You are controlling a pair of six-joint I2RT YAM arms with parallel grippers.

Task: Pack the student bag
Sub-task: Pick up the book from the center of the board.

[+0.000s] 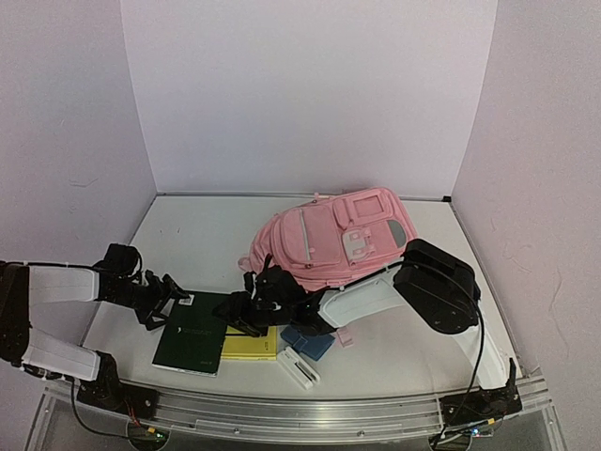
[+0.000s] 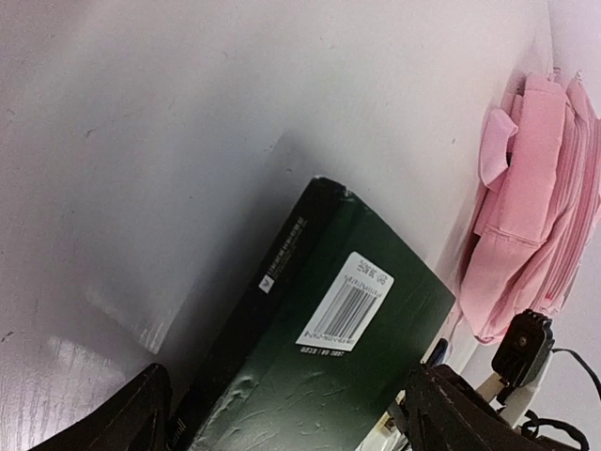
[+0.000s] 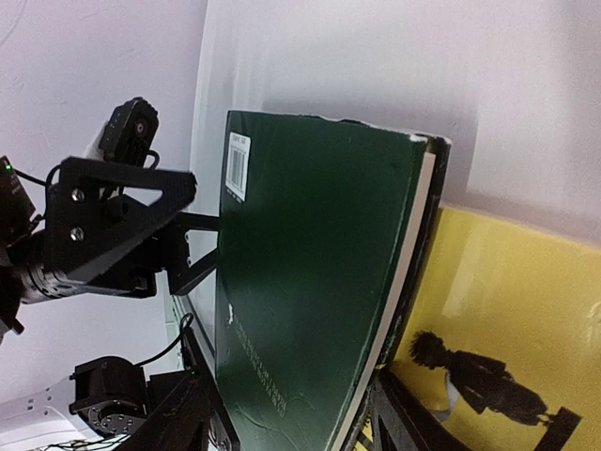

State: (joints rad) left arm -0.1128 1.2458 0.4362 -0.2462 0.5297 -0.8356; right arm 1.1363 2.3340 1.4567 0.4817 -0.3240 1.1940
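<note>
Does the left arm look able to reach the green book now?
Probably yes: the left gripper sits open at the far corner of the green book, with the book between its fingers and nothing blocking.

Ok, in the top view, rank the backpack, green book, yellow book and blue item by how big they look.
1. backpack, clearly the largest
2. green book
3. yellow book, partly covered, so its full size is unsure
4. blue item
</note>
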